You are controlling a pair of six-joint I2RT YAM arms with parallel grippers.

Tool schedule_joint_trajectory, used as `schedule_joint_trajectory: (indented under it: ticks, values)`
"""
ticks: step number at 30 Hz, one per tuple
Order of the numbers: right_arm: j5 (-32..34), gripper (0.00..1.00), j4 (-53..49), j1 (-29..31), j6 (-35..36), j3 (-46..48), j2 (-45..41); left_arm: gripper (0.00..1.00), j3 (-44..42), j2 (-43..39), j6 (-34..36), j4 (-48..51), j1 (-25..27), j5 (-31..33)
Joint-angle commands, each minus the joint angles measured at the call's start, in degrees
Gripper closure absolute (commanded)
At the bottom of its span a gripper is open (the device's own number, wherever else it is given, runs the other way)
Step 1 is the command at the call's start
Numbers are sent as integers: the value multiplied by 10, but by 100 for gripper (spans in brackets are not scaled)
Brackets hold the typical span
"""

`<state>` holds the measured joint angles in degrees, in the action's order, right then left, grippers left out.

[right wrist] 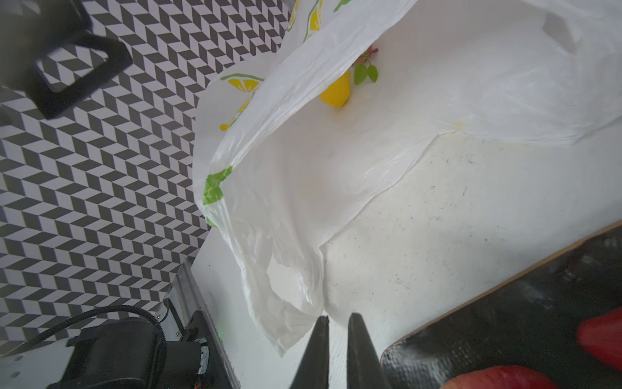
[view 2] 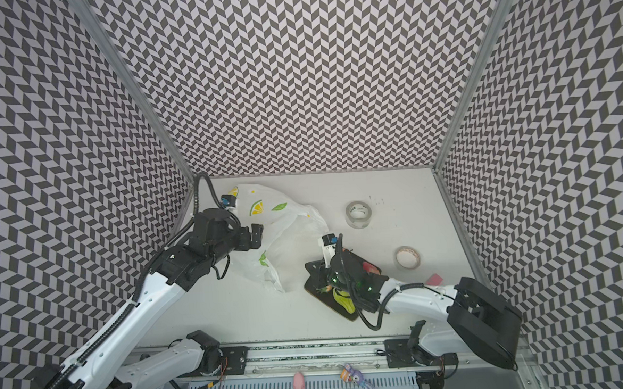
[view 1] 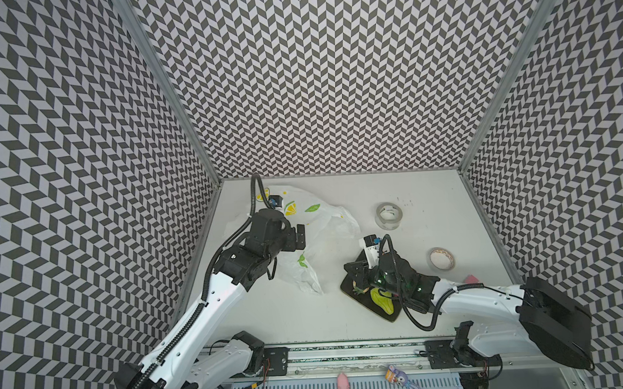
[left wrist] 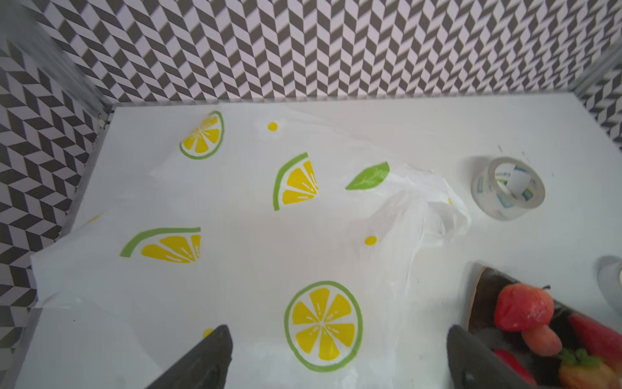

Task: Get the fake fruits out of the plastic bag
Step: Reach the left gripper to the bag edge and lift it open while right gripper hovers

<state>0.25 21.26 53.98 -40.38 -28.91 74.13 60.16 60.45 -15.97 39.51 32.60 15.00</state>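
The likeliest trouble is the plastic bag (right wrist: pixel 437 84) itself. Nothing grips it, so its thin upper layer may sag across the mouth and hide the yellow pear (right wrist: pixel 336 91), which lies well inside the bag under that layer. A reach in could then pinch film along with the fruit and drag the whole bag, or nudge the glossy pear deeper (it looks apt to roll). The right jaws would also have to part before going in; as they stand they would only push.

The left jaws hover above the bag's printed top, spread wide and empty, with the arm stretched over the bag. The right jaws are nearly closed, with only a slim gap, and hold nothing. They sit low just outside the bag's mouth and point into it from the edge of the dark board (view 1: pixel 348 286) beside the bag. On that board, strawberries (left wrist: pixel 523 306) and a green pear (view 1: pixel 381 300) already lie out of the bag.
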Motion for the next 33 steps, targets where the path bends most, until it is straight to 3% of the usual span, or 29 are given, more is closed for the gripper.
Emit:
schedule_joint_trajectory:
  ticks: [1, 8, 16, 20, 23, 28, 31, 33]
  values:
    - [9, 87, 11, -7, -7, 7, -23, 0, 25, 32, -7, 84, 63, 77]
    - [4, 87, 11, -9, -5, 10, -28, 0, 70, 153, 12, 114, 140, 175]
    - [-1, 87, 19, -9, -11, 17, -40, 0, 93, 260, 44, 106, 145, 273]
    - [0, 87, 20, -10, -12, 20, -44, 8, 97, 289, 54, 94, 142, 300]
    - [-2, 87, 21, -9, -12, 21, -46, 24, 104, 307, 58, 88, 143, 323]
    - [-6, 87, 23, -11, -13, 28, -55, 63, 112, 310, 64, 80, 142, 350]
    - [-31, 87, 33, -9, -6, 33, -57, 89, 113, 292, 66, 67, 140, 350]
    - [-62, 87, 51, -8, 10, 33, -51, 100, 110, 275, 72, 53, 137, 337]
